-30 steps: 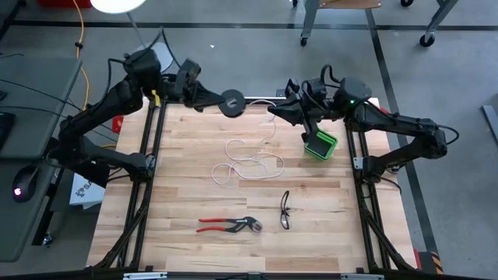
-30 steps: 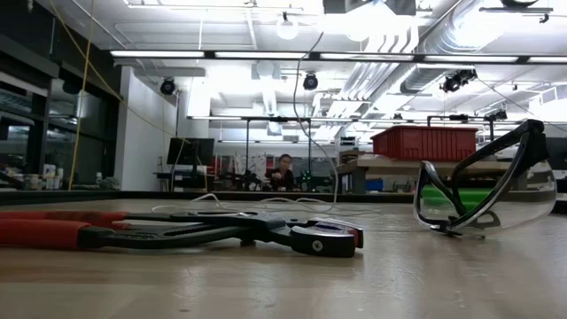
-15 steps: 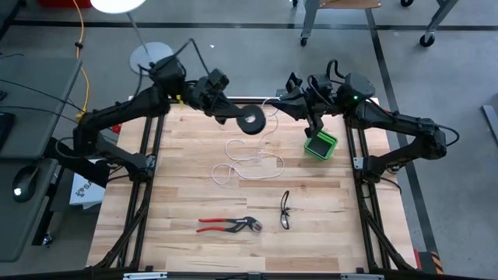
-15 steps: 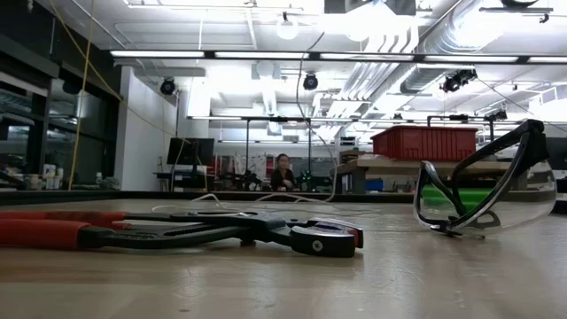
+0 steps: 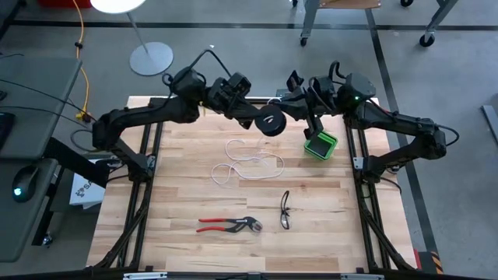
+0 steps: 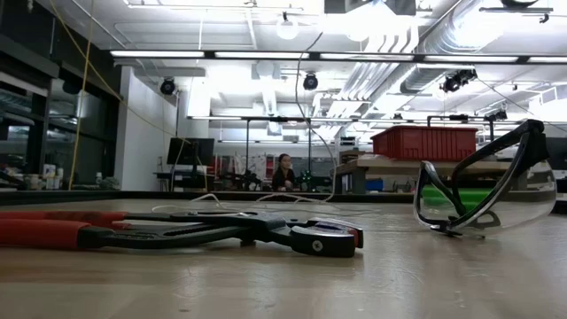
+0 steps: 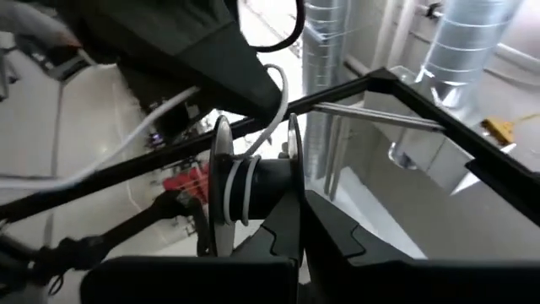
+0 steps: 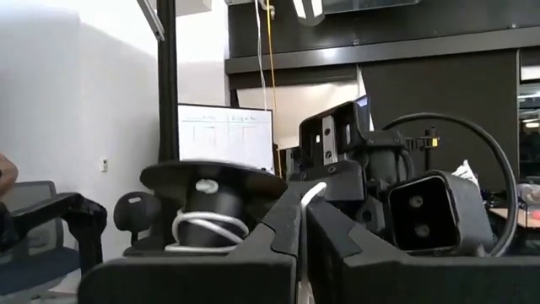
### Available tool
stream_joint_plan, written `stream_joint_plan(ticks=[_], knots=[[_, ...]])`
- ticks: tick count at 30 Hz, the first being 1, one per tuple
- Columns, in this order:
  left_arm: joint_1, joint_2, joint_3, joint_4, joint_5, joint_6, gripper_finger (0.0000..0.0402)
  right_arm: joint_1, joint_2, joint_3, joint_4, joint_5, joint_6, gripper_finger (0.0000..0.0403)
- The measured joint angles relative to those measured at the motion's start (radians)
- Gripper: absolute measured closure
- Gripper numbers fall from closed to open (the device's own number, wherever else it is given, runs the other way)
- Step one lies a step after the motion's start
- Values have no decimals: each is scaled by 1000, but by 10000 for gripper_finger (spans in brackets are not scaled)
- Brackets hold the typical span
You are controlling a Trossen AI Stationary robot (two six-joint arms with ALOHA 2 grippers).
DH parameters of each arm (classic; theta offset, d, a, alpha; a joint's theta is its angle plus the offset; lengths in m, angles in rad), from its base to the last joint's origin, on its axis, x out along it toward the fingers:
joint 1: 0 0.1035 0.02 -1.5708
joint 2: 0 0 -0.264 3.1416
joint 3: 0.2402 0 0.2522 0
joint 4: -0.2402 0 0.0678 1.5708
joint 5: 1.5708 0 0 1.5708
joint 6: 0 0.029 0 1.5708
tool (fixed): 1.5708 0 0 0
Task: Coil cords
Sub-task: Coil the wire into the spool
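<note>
Over the last second the small black spool [image 5: 271,124] has travelled from about 11 o'clock on the table toward 12 o'clock, carried by the left arm, which now reaches much farther across the far edge. The right arm has hardly shifted, and the loose loops of cord on the wood look unchanged.

The spool is now above the far edge of the table [image 5: 187,187], close to the right gripper. In the left wrist view it shows a few white turns wound round its dark core [image 7: 253,187], its axis running across between the two flanges. The white cord [image 5: 247,162] runs down from the spool to the table centre, where it lies in slack loops whose long run heads from 12 o'clock toward 7 o'clock.

The left gripper [image 5: 253,117] is clamped on the spool. The right gripper [image 5: 289,105] sits just at the spool's 2 o'clock side, its fingers pressed together on the cord, which shows white between them [image 8: 310,196].

A green box [image 5: 320,145] sits at 2 o'clock. Clear safety glasses [image 5: 285,209] and red-handled pliers [image 5: 227,225] lie toward 6 o'clock, well apart from the cord
</note>
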Motion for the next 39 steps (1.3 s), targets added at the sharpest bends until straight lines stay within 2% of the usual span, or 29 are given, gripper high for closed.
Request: stream_joint_plan(ticks=[5,13,17,22,30,36,39], knots=[[0,37,27,125,-67,0,401,-1,3,0,7,10,-3,403],[2,122,243,112,-79,136,401,0,78,0,158,10,55,403],[1,160,313,70,-89,172,401,0,112,0,220,-15,113,403],[7,162,325,66,-179,235,401,-5,106,1,242,-26,164,403],[53,163,325,50,-262,353,401,1,106,2,242,-46,249,403],[82,163,325,27,-284,422,401,2,107,2,248,-35,297,403],[126,158,325,26,-211,392,401,1,104,2,245,-63,342,403]])
